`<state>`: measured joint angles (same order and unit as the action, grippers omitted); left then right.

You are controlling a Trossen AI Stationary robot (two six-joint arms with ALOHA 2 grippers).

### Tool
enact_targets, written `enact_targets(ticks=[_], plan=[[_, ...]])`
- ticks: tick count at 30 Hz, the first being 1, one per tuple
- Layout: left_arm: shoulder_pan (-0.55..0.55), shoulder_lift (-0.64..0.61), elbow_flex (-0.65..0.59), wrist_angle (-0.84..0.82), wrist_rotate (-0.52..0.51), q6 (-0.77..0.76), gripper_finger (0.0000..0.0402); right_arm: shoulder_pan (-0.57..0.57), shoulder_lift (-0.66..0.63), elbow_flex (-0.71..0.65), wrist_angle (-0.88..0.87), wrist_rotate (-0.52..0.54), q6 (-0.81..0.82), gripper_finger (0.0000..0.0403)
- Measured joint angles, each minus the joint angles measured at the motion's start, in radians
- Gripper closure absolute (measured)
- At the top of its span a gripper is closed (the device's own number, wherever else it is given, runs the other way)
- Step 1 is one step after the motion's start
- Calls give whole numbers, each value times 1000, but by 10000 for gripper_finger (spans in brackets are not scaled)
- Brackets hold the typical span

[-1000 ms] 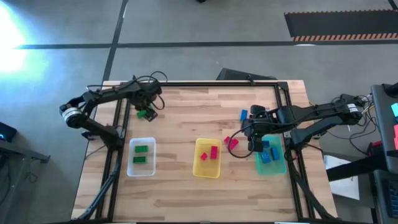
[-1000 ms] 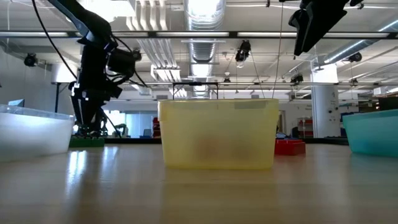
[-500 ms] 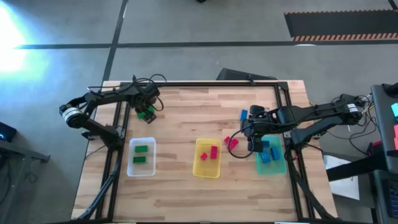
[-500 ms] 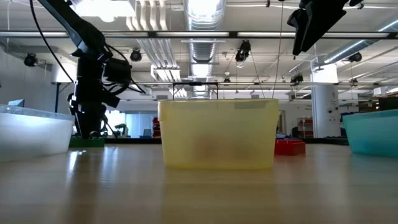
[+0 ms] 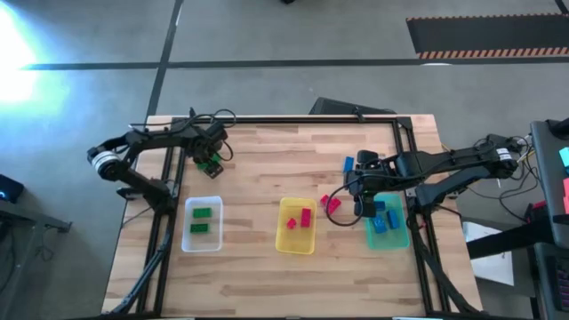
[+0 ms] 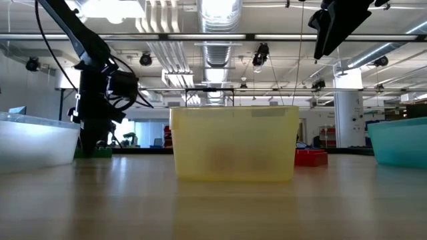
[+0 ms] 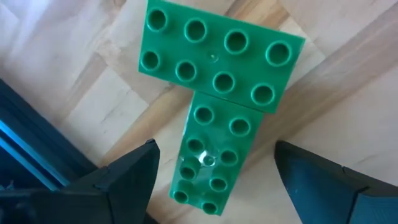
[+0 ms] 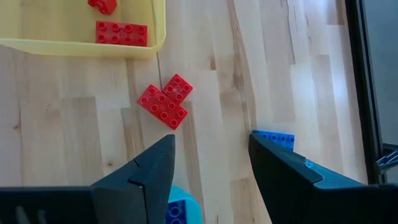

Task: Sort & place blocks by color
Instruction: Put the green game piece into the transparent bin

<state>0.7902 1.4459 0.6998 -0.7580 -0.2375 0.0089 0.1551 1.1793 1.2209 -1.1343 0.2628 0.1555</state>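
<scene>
Two green blocks [image 7: 221, 81] lie in a T on the wood near the table's far left corner, also seen as green blocks [image 5: 212, 164] from above. My left gripper [image 7: 214, 149] is open and low over them. Its fingers stand on either side of the narrower block [image 7: 208, 168] with a gap on each side. My right gripper [image 8: 211, 137] is open and raised above the table beside the teal tray [image 5: 397, 236]. Below it lie two loose red blocks [image 8: 165, 99] and a blue block [image 8: 273, 140].
The clear tray [image 5: 202, 240] holds two green blocks, the yellow tray [image 5: 297, 247] holds red ones, and the teal tray holds blue ones. A loose blue block [image 5: 348, 164] lies farther back. A black frame rail [image 5: 267, 119] runs along the far edge. Bare wood lies in the middle.
My left gripper has moved a little toward the table's left edge and come down over the green blocks, staying open. The blocks have kept their place.
</scene>
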Motion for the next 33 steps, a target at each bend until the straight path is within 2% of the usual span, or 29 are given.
enact_targets(ticks=[6,14,20,24,27,33], plan=[[0,61,4,-1,10,0,146,3,0,0,1,0,0,209],[-1,51,9,4,14,-3,274,4,0,0,4,0,0,209],[-12,-1,10,8,-14,-4,277,5,0,-9,33,0,0,209],[-54,-89,34,17,-29,-6,277,6,0,-52,116,0,-24,209],[-112,-161,54,17,-36,-30,277,6,0,-107,227,0,-71,209],[-273,-334,91,93,-34,-88,277,6,0,-250,569,0,-205,209]])
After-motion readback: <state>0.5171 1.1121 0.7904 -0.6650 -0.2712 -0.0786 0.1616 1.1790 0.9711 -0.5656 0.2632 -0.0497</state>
